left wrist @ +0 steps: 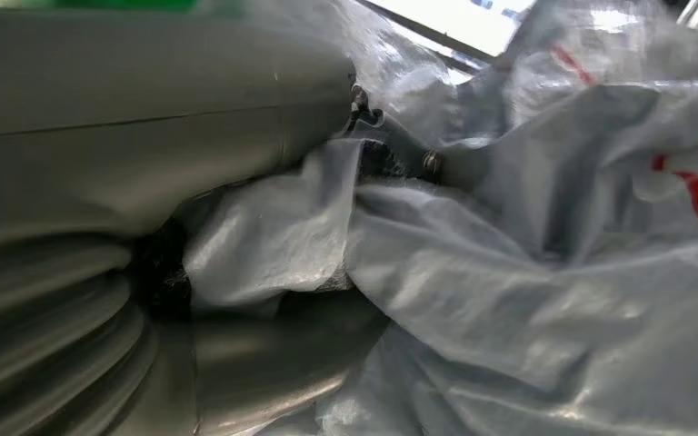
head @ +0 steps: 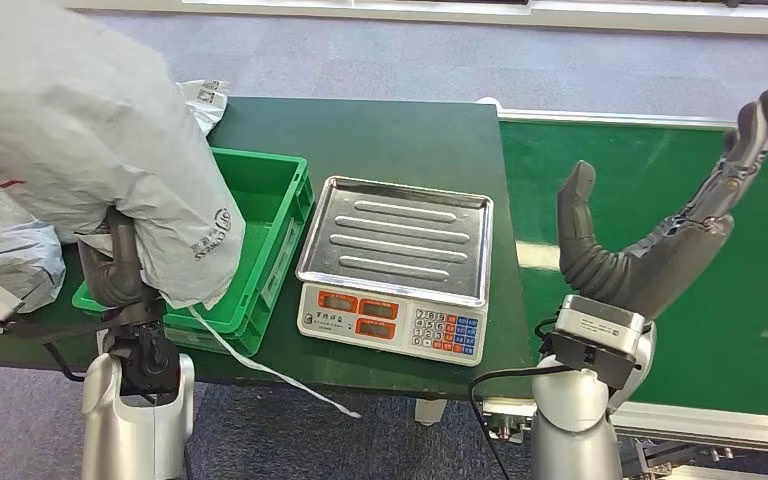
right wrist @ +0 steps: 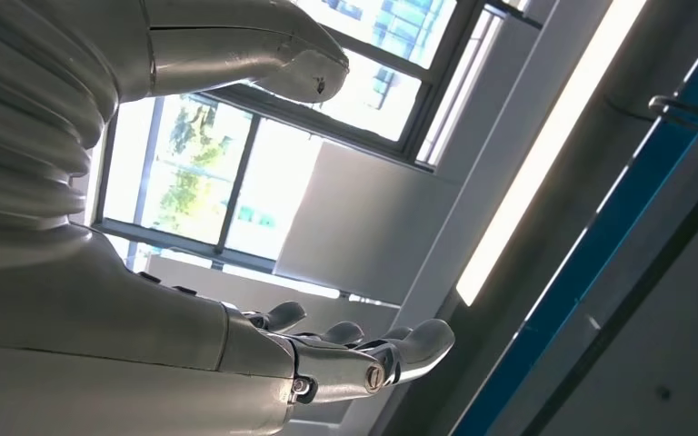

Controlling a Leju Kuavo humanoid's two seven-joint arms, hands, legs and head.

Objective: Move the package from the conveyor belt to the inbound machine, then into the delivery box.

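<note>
A large grey plastic mail package (head: 90, 140) hangs over the green delivery box (head: 265, 235) at the table's left, its lower end reaching into the box. My left hand (head: 120, 270) grips it from below, with most of the hand hidden by the bag. The left wrist view shows the crinkled grey package (left wrist: 527, 272) pressed against my left hand (left wrist: 145, 182). My right hand (head: 660, 230) is raised palm-up over the green conveyor belt (head: 750, 330), fingers spread and holding nothing. In the right wrist view the right hand (right wrist: 236, 345) points up at the ceiling. The inbound machine, a scale with a steel tray (head: 397, 240), is bare.
Another grey package (head: 5, 250) lies at the table's left edge beside the box. A white strap (head: 280, 375) trails from the held package over the table's front edge. The dark green table (head: 390, 130) stretches behind the scale.
</note>
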